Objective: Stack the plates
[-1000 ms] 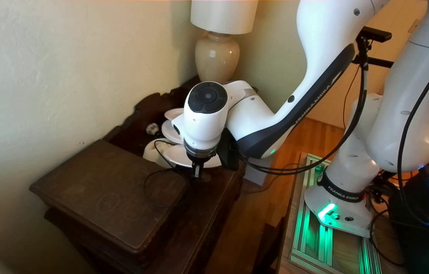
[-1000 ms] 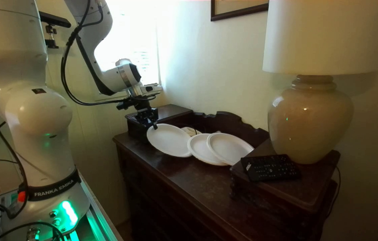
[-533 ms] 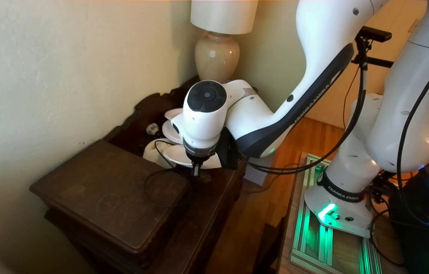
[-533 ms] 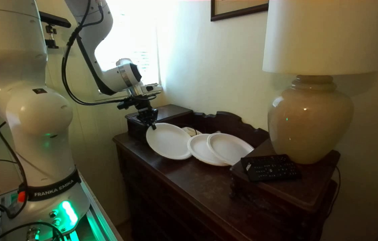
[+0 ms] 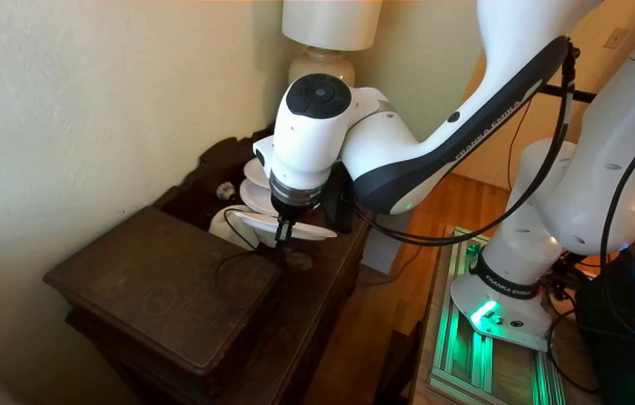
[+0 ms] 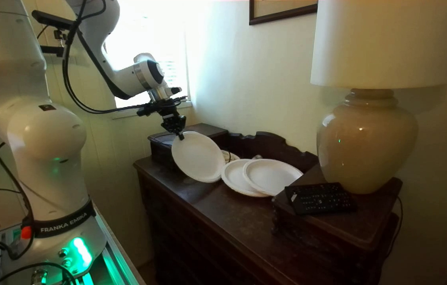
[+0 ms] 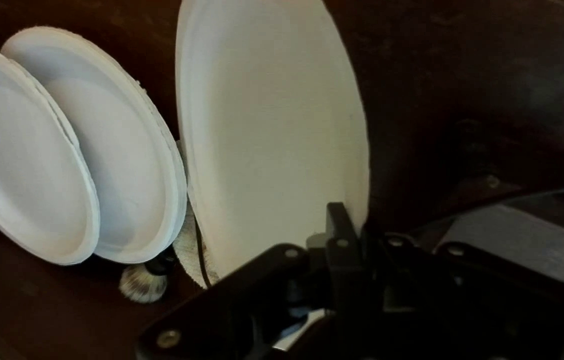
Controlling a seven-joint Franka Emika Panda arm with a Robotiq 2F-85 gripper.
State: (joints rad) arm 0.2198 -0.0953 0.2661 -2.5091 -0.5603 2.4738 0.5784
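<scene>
The black gripper [image 6: 181, 136] pinches the edge of a slanted round white plate [image 6: 198, 158] in its jaws. Just beside it, a second round white plate [image 6: 234, 179] lies on the dark brown wooden dresser [image 6: 215, 209], partly under a third round white plate [image 6: 274, 176].

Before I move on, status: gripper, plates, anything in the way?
Gripper shut on rim of tilted plate. Its edge looks close to middle plate, contact unclear. End plate overlaps middle plate. Shaving brush beside middle plate, possible snag.
</scene>
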